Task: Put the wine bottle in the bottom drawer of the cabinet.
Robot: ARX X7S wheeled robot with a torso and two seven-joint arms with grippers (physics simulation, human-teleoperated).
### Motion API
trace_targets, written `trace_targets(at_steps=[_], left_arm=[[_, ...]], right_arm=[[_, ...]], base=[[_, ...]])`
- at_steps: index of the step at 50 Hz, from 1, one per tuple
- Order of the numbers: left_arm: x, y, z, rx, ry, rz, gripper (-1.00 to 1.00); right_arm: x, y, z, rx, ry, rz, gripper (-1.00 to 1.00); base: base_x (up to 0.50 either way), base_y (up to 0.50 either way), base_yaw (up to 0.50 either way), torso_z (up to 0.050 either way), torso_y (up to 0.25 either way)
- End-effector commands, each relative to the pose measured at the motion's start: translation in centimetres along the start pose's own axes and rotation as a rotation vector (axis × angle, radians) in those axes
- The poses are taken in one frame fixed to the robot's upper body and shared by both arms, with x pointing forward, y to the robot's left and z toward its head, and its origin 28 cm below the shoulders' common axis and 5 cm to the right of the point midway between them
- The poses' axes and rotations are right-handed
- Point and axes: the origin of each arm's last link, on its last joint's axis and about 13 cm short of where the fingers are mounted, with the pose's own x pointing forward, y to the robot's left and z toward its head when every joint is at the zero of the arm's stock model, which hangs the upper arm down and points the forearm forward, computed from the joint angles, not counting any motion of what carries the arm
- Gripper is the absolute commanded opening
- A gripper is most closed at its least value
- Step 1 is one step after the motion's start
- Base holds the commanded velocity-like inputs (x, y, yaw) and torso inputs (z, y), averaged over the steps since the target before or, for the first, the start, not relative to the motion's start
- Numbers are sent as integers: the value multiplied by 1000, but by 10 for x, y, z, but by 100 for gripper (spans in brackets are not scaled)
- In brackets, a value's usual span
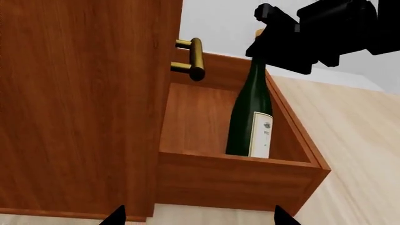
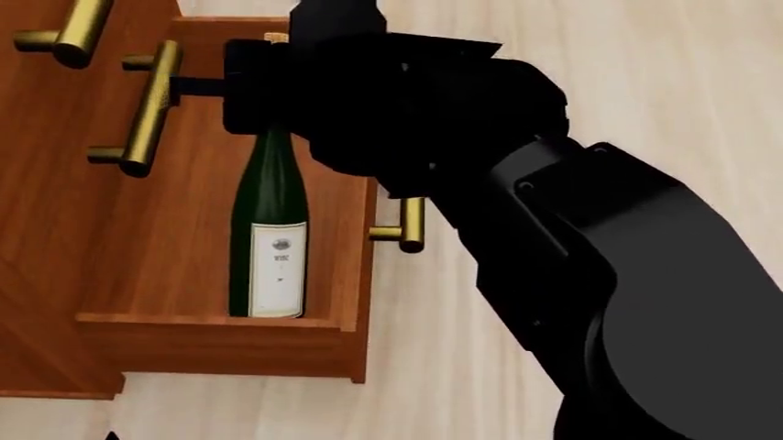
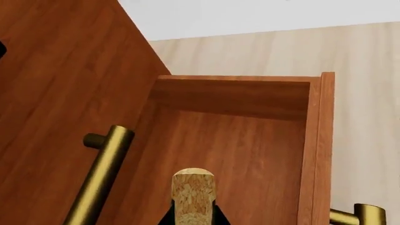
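The wine bottle [image 2: 270, 229] stands upright inside the pulled-out bottom drawer [image 2: 348, 275], and the right gripper [image 2: 263, 87] is clamped on its neck just below the cork. To finish well, I judge it should part its fingers only once the base sits flat, then lift straight up clear of the cabinet [image 1: 75, 103]. The left gripper [image 1: 196, 218] shows only two spread fingertips, grasping nothing.

Pale wood-plank floor [image 2: 588, 73] below a plain white wall [image 3: 262, 14].
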Motion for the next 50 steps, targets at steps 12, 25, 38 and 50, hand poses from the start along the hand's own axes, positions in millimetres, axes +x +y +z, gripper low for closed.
trace_targets(at_steps=[12,25,38,50], left_arm=[[0,0,-2,5,6,1,100],[1,1,-3,8,8,3,100],[0,1,-3,6,9,4,100],[0,1,-3,6,9,4,100]], right_arm=[[7,-4,-17,-21,53,-3,-100],[6,1,-19,-61,71,-4,-100],[4,4,-19,-88,79,-2,-100],[4,4,-18,-98,80,-29,-100]], base=[[0,0,0,0,-35],[0,0,0,0,-155],[0,0,0,0,-93],[0,0,0,0,-86]])
